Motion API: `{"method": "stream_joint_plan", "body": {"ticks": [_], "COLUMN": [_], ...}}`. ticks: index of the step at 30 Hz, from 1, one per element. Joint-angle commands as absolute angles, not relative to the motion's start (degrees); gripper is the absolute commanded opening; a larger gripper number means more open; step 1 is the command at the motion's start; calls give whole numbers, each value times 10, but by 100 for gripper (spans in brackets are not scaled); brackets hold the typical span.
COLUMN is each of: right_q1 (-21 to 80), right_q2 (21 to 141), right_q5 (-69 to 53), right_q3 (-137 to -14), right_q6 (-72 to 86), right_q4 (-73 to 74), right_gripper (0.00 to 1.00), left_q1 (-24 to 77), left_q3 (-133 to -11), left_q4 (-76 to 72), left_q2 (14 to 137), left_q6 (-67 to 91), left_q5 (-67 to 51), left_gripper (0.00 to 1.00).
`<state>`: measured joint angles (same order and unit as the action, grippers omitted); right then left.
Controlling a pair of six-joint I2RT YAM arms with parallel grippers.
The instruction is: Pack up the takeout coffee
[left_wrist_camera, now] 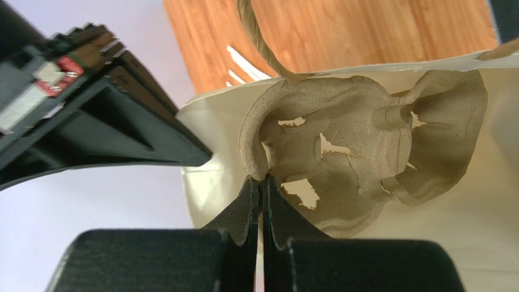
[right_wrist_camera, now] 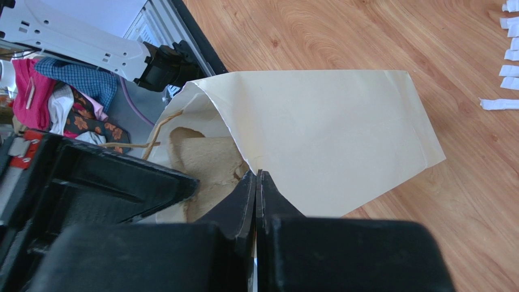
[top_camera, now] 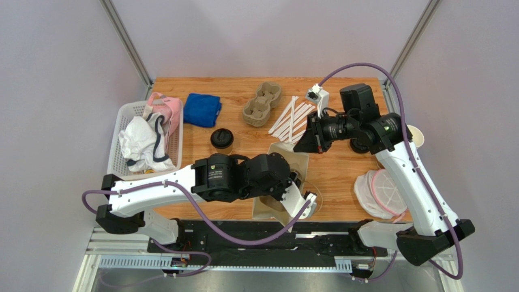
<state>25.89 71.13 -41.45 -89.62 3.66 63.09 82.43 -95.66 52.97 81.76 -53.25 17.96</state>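
The orange-brown wooden table [top_camera: 341, 176] carried a white plastic basket [top_camera: 122, 131], folded blue cloth [top_camera: 202, 109], lidded tan paper cup [top_camera: 222, 139], grey pulp cup carrier [top_camera: 262, 104] and cream paper bag [top_camera: 292, 159].

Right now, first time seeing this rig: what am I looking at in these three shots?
Two robot arms are bolted at the near edge of a wooden table. One picture looks down from above; the other two come from cameras on each wrist. The left hand and right hand are both shut, the right seemingly pinching the rim of the paper bag, the left a pulp cup carrier inside it. The takeout coffee stands on the table, not yet packed. Also there: a basket of clothes, a blue cloth and white strips.
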Motion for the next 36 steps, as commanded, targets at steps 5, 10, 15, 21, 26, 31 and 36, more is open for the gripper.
{"method": "stream_joint_plan", "body": {"ticks": [5, 10, 15, 21, 26, 31, 36], "right_q1": [283, 294, 296, 296, 296, 296, 296], "right_q2": [680, 671, 671, 682, 686, 694, 704], "right_q5": [-420, -438, -454, -459, -466, -477, -478], "right_q3": [-883, -863, -853, -852, -847, -849, -857], "right_q6": [4, -13, -22, -24, -28, -35, -41], "right_q4": [600, 594, 591, 587, 586, 585, 588], "right_gripper": [0, 0, 0, 0, 0, 0, 0], "left_q1": [801, 795, 791, 775, 748, 733, 733], "left_q3": [-965, -931, -878, -860, -856, -855, -875], "left_q4": [568, 534, 476, 469, 467, 446, 443], "left_q2": [842, 834, 820, 832, 836, 817, 793], "left_q6": [-461, -447, -459, -447, -422, -414, -416], "left_q5": [114, 101, 106, 88, 82, 98, 97], "left_gripper": [0, 0, 0, 0, 0, 0, 0]}}
